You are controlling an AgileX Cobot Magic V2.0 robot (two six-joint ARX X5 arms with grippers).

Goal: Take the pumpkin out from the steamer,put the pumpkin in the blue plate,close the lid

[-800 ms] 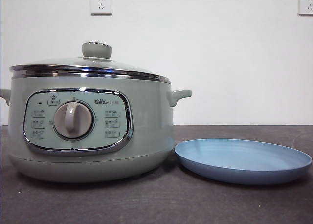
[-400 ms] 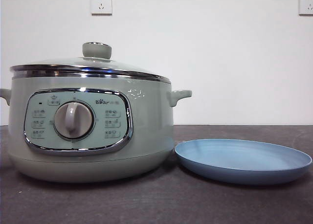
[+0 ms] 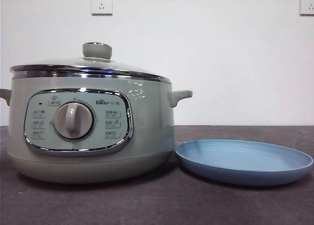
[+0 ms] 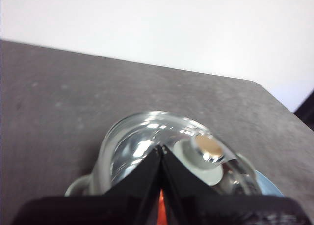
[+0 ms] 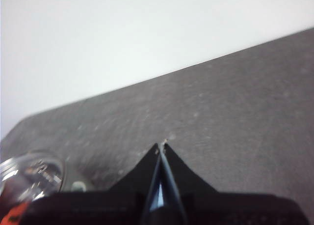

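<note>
The sage-green steamer [image 3: 147,131] stands at the left of the table with the glass lid [image 3: 88,67] shut on it, green knob [image 3: 96,50] on top. The blue plate [image 3: 244,161] lies empty beside it on the right. The pumpkin is hidden in the front view. Only an orange sliver [image 4: 161,208] shows between the left jaws, beneath the lid [image 4: 142,146]. My left gripper [image 4: 161,147] is shut and empty, high above the table, short of the steamer. My right gripper [image 5: 162,145] is shut and empty above the table, with the lid [image 5: 32,173] off to one side.
The dark table [image 3: 196,205] runs to a white wall with two sockets [image 3: 101,3]. The steamer's side handle [image 3: 179,96] juts out toward the plate. No arm shows in the front view.
Small white glints have appeared on the steamer's upper wall. The steamer, lid and plate have not moved.
</note>
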